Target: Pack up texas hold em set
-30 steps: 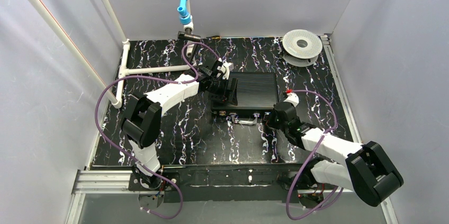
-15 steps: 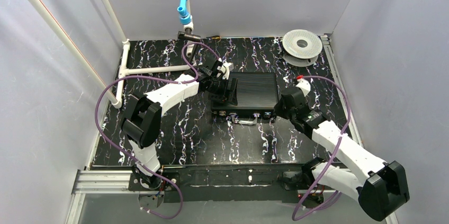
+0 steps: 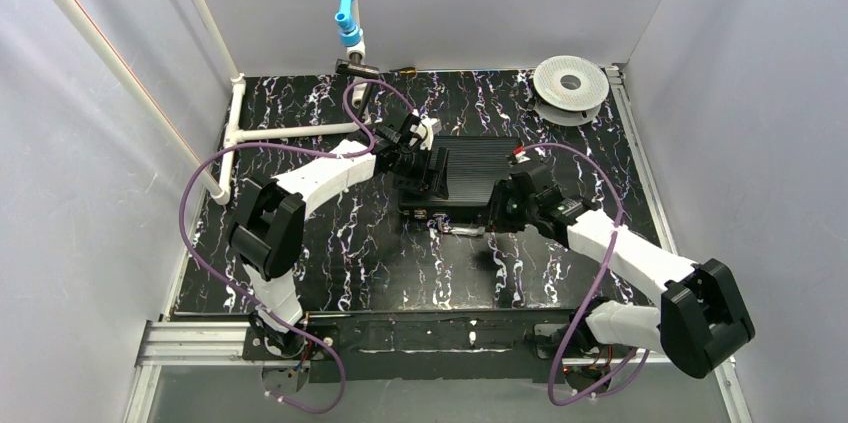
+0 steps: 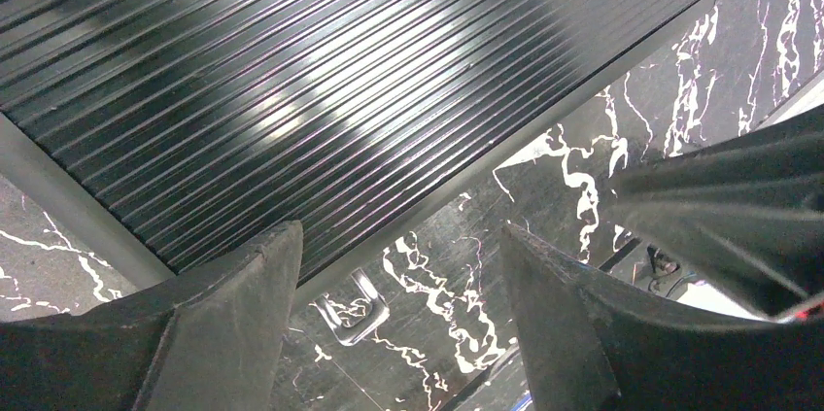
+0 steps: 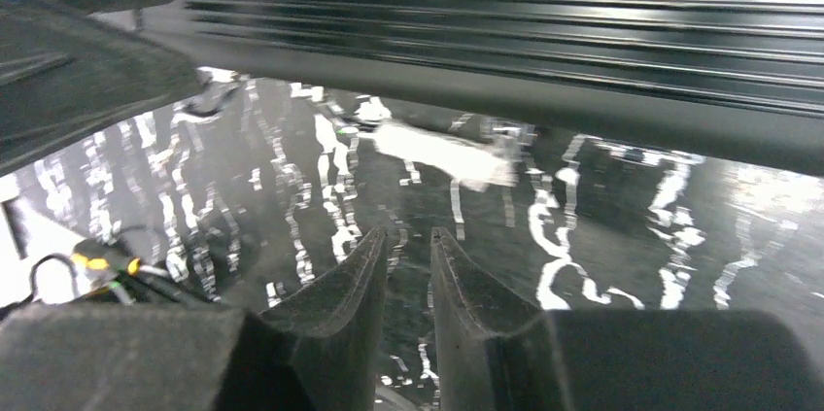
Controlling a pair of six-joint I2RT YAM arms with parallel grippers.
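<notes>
The black ribbed briefcase (image 3: 482, 175) lies shut in the middle of the marble table, with silver latches and its handle (image 3: 462, 230) on the near side. Chips, discs, dice and cards are hidden. My left gripper (image 3: 432, 171) is open over the case's left edge. In the left wrist view its fingers (image 4: 398, 236) straddle the ribbed lid's (image 4: 321, 71) rim, and the silver handle (image 4: 355, 306) shows between them. My right gripper (image 3: 497, 211) sits at the case's front right corner. In the right wrist view it (image 5: 408, 236) is slightly open and empty, low over the table below the case's edge (image 5: 505, 81).
A round white-grey spool (image 3: 570, 86) stands at the back right corner. A white pipe frame (image 3: 290, 130) runs along the left, and a pipe with blue fittings (image 3: 347, 18) rises at the back. Grey walls close in on three sides.
My right arm swung out to the right of the case, then came back left to its front right corner. The left arm and the case have not moved.
</notes>
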